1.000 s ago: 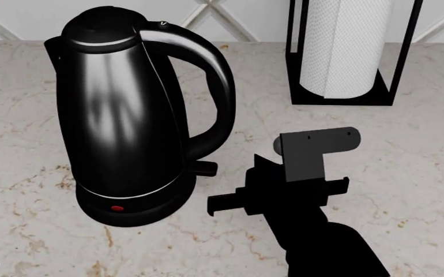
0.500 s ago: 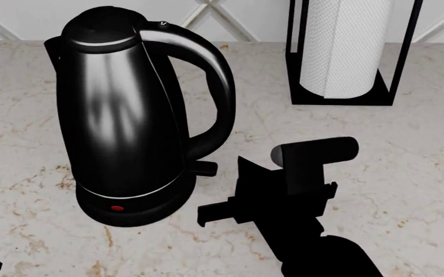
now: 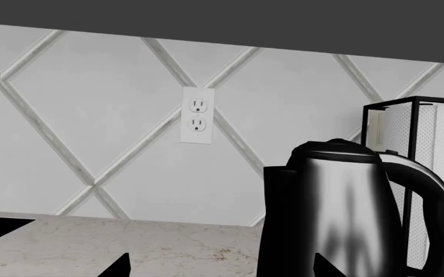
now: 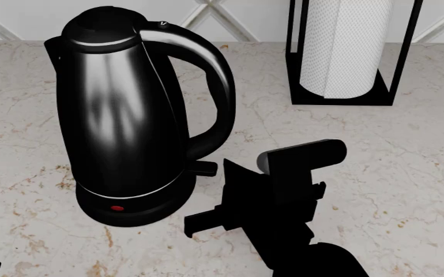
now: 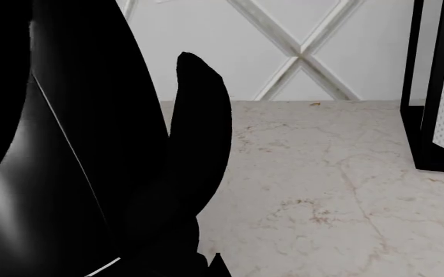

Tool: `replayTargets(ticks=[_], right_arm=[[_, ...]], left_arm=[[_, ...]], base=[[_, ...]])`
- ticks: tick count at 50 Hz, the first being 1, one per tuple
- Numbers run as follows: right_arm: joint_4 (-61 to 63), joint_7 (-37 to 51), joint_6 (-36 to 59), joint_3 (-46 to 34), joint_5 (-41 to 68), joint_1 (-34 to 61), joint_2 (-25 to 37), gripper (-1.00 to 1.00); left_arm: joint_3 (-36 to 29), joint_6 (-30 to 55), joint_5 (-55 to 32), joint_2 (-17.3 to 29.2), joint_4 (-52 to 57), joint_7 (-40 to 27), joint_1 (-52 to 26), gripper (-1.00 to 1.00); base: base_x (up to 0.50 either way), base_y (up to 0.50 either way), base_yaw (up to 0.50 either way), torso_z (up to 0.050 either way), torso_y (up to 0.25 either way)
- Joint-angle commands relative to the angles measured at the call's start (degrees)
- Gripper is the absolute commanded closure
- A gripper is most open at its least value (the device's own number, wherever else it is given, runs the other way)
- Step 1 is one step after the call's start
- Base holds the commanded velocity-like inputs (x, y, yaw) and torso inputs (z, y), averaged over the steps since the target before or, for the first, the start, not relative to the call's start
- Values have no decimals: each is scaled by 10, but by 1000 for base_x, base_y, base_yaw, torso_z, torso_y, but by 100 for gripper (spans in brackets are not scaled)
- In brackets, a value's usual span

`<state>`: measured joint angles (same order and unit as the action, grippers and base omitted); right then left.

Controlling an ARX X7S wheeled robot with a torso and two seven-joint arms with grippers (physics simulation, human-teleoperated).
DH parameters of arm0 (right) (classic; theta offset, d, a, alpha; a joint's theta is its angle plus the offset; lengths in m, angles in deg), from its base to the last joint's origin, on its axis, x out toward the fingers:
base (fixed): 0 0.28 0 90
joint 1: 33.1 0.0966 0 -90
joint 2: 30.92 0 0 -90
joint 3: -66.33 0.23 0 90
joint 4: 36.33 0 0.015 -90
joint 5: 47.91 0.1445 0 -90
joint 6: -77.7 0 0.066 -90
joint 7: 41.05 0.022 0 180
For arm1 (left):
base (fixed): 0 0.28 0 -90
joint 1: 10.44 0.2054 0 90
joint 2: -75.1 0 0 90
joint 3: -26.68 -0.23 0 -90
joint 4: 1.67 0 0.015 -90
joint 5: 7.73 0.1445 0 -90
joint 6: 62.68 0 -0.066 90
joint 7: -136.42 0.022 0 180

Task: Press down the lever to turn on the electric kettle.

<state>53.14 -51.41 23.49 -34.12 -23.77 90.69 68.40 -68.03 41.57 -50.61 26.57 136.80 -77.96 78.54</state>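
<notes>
Marble counter [image 4: 406, 150]: kettle [image 4: 125, 109] upright on its base, lever [image 4: 205, 168] jutting under the handle, right gripper [image 4: 230, 187] just beside it to press, jaw state unreadable.

A glossy black kettle [image 3: 337, 213] stands on a marble counter [image 3: 91, 242], a wall outlet [image 3: 196, 115] behind it and a paper-towel roll [image 3: 437, 173] beside it.

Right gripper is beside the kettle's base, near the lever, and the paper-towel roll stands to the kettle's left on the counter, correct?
Not quite. In the head view the paper-towel roll stands to the right of the kettle, not its left. The right gripper is indeed beside the base, near the lever.
</notes>
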Motion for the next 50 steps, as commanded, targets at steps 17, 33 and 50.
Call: replayTargets(ticks=[17,33,50], right_arm=[[43,8,3,-9,16,-10,7,100],[21,7,-9,-27,10,-7,5,100],[-59,0,-35,-55,-12,19,-5,100]], left_arm=[[-2,-7,4,0,-3,1,4,-100],[2,-17,4,0,-8,5,12,-100],[0,-18,3,1,-9,5,10,-100]], base=[[0,0,0,0,0],[0,0,0,0,0],[2,0,1,0,0]])
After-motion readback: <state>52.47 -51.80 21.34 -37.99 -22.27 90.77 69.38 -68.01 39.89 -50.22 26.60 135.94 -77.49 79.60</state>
